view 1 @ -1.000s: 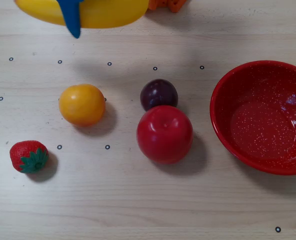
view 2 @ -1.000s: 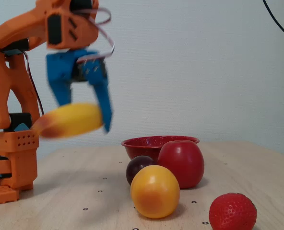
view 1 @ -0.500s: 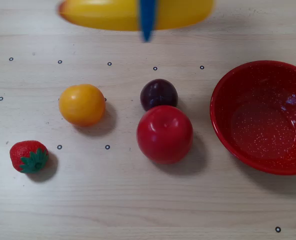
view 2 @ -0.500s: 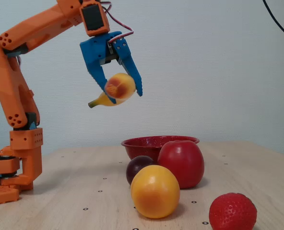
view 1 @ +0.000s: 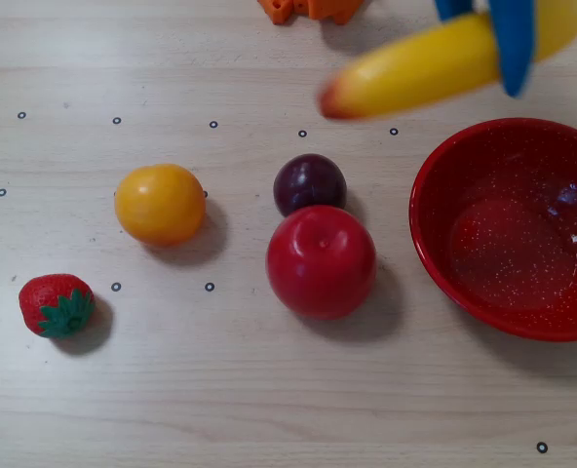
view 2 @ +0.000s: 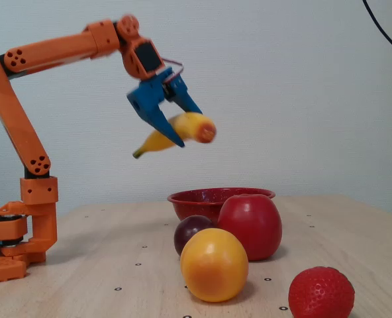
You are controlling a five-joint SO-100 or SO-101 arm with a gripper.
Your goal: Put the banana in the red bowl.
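Banana held aloft, short of the bowl.
The gripper is clamped on the banana, which is carried high in the fixed view, above and left of the bowl. Overhead, the banana is seen beside the bowl's upper-left rim.

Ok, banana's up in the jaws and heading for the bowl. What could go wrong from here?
1. In the overhead view the banana lies beyond the red bowl's far rim, not over it; releasing now would probably miss.
2. It is gripped off-centre, the long reddish end sticking out, so it may tip or slip.
3. It hangs high; dropped from there it could bounce out.
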